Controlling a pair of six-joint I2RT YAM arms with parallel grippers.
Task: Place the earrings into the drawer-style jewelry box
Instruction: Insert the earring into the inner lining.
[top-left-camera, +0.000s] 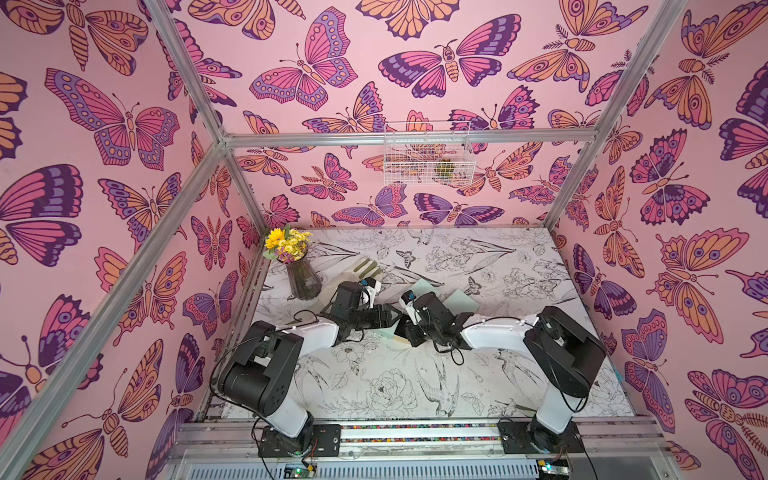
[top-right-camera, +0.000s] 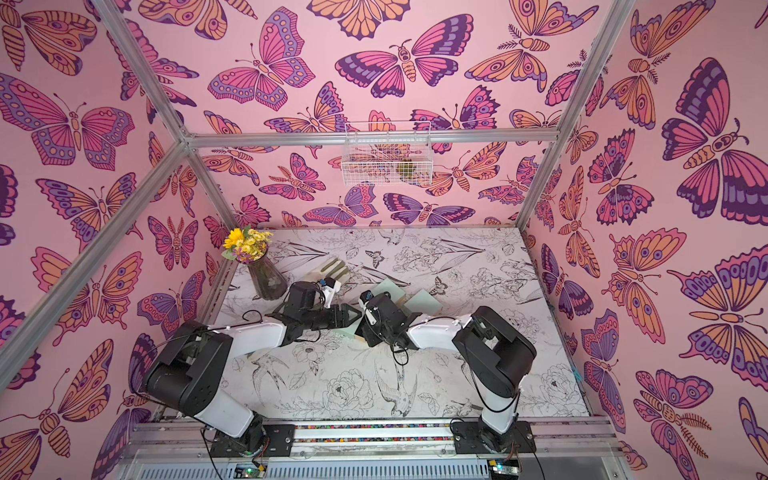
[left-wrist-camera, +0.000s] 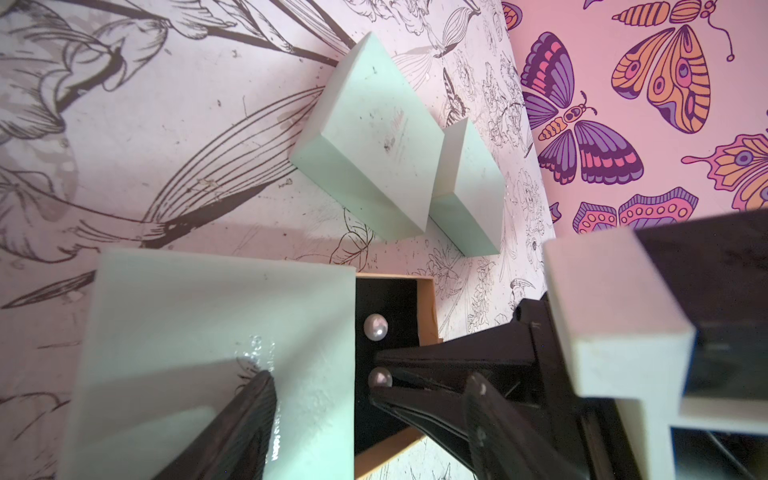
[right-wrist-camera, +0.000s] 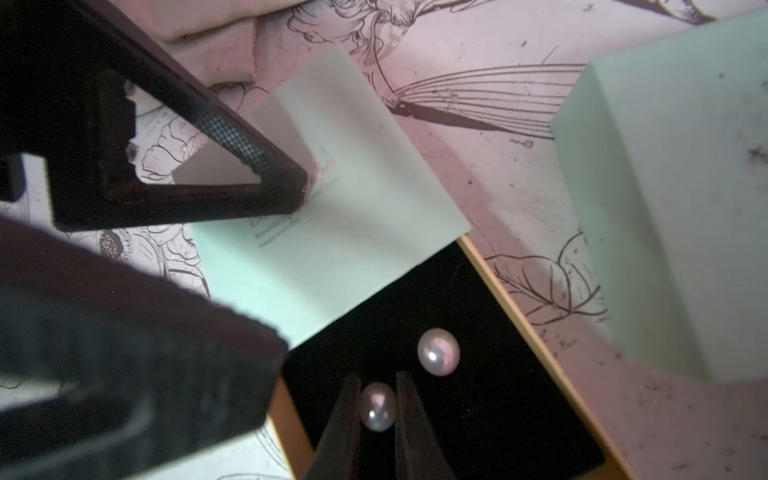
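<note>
The jewelry box has a mint-green sleeve (left-wrist-camera: 208, 332) (right-wrist-camera: 353, 208) and a black-lined drawer with a tan rim (right-wrist-camera: 519, 299) (left-wrist-camera: 428, 307) pulled out of it. Two pearl earrings are over the drawer's lining. One earring (right-wrist-camera: 438, 351) (left-wrist-camera: 375, 327) lies free on the black lining. My right gripper (right-wrist-camera: 377, 380) is shut on the other earring (right-wrist-camera: 377, 407) (left-wrist-camera: 380, 378), low over the lining. My left gripper (left-wrist-camera: 370, 376) is open, with one fingertip (right-wrist-camera: 297, 187) resting on top of the sleeve. In both top views the arms hide the drawer.
Two more mint-green boxes (left-wrist-camera: 374, 145) (left-wrist-camera: 469, 187) lie just beyond the drawer. A glass vase of yellow flowers (top-left-camera: 303, 278) stands at the back left, with a beige ribbed stand (top-left-camera: 365, 268) beside it. A white wire basket (top-left-camera: 428, 153) hangs on the back wall.
</note>
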